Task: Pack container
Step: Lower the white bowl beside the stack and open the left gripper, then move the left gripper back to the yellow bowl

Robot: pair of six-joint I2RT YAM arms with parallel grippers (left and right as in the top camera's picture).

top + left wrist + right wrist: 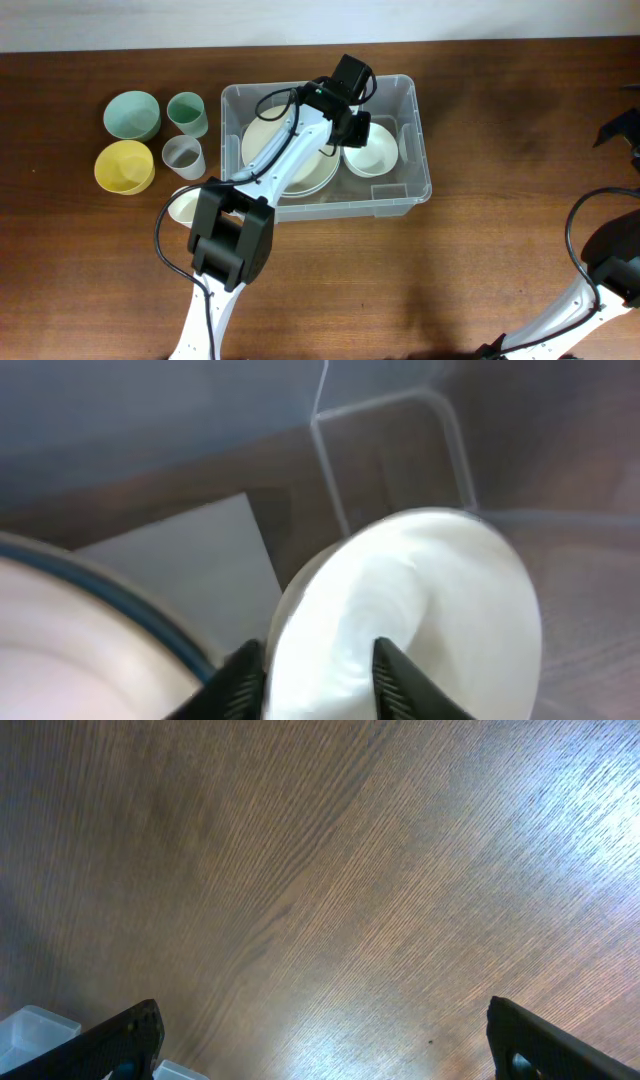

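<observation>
Clear, glossy plastic forms the large rectangular container (400, 205) with rounded corners, which sits at the middle of the brown wood-grain table (500, 250). Inside it we see a wide, round cream plate (262, 145) on the left and a smooth white bowl (378, 160) on the right. Left of the container stand a mint-green bowl (131, 114), a yellow bowl (124, 165), a green cup (187, 113) and a translucent grey cup (183, 156); a cream bowl (183, 207) peeks from under the left arm (290, 160). The left claw (318, 685) reaches into the container, its jaws partly open astride the white bowl's rim; we cannot tell whether they touch it. The right claw (325, 1045) gapes wide over bare wood, holding nothing.
</observation>
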